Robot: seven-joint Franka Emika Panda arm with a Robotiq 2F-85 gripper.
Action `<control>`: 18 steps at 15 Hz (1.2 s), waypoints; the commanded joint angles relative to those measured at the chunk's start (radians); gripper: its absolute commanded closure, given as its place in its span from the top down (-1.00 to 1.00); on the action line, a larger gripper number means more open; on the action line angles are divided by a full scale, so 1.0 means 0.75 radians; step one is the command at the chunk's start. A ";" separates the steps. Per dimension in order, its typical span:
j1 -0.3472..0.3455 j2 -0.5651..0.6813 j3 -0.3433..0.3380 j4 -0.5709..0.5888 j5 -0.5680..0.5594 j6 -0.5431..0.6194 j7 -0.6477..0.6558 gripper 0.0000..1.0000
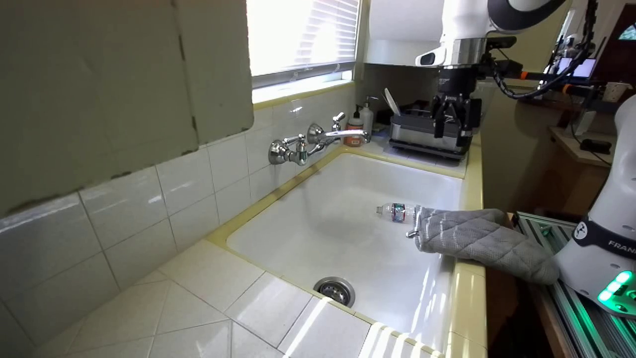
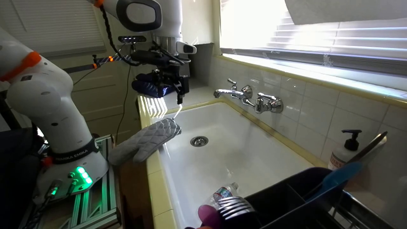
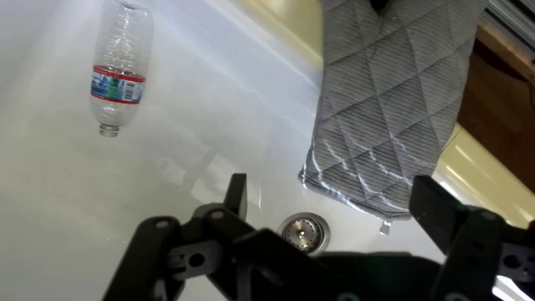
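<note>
My gripper [image 3: 330, 186] stands open, its two black fingers wide apart with nothing between them. In both exterior views it hangs high, pointing down, clear of every surface. A grey quilted oven mitt [image 3: 384, 92] lies draped over the yellow edge of the white sink [image 1: 308, 223], its cuff hanging inside. In the wrist view, that cuff shows just beyond the right finger. A clear plastic bottle [image 3: 119, 79] with a red and blue label rests on its side in the basin, uncapped. Its base is hidden behind the mitt in an exterior view [image 1: 397, 212].
A metal drain [image 3: 303, 234] sits in the sink floor. Chrome taps [image 1: 343, 134] project from the tiled wall. A dish rack [image 1: 422, 132] and soap bottles [image 1: 354, 133] stand at one end; a utensil holder [image 2: 286, 190] with a fork rises there. Dark blue cloth [image 2: 149, 87] lies opposite.
</note>
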 commanded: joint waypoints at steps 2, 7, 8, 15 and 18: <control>-0.023 0.009 0.019 0.000 0.013 0.001 -0.016 1.00; -0.021 0.008 0.025 0.007 0.012 0.001 -0.015 1.00; -0.022 0.008 0.025 0.007 0.012 0.001 -0.015 1.00; 0.078 0.000 -0.102 -0.025 0.360 0.047 -0.356 1.00; 0.087 0.013 -0.160 -0.021 0.514 0.002 -0.582 1.00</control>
